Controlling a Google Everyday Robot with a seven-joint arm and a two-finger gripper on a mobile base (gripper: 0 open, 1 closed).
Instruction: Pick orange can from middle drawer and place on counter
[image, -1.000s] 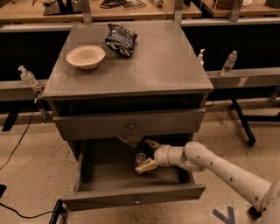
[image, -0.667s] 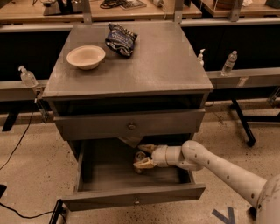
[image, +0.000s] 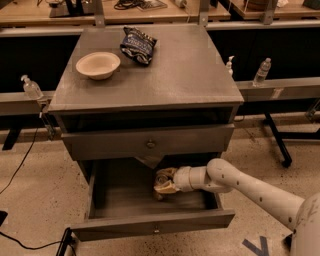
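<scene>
Where the wide, shallow dark-grey middle drawer stands pulled out at the cabinet's foot, the robot's pale pincer sits low inside it, toward the back and just right of centre. The white jointed arm enters from the lower right, crossing above the drawer's right wall.

The small orange-brown can is inside the drawer at the pincer's tip and largely covered by it. Upright or tilted: cannot tell. It is held in the pincer. Pincer spread: narrow.

The drawer's low front panel, with its tiny central knob, faces the camera. Above it, a taller grey drawer front with a round knob is closed.

The scuffed grey square worktop carries two things at its far left. A cream round bowl sits upright. A crumpled dark-blue snack bag lies just behind and to the right of the bowl, apart from it.

A clear plastic bottle stands on a rail right of the cabinet. A second clear bottle stands on the left. A long tan wooden bench runs along the back.
</scene>
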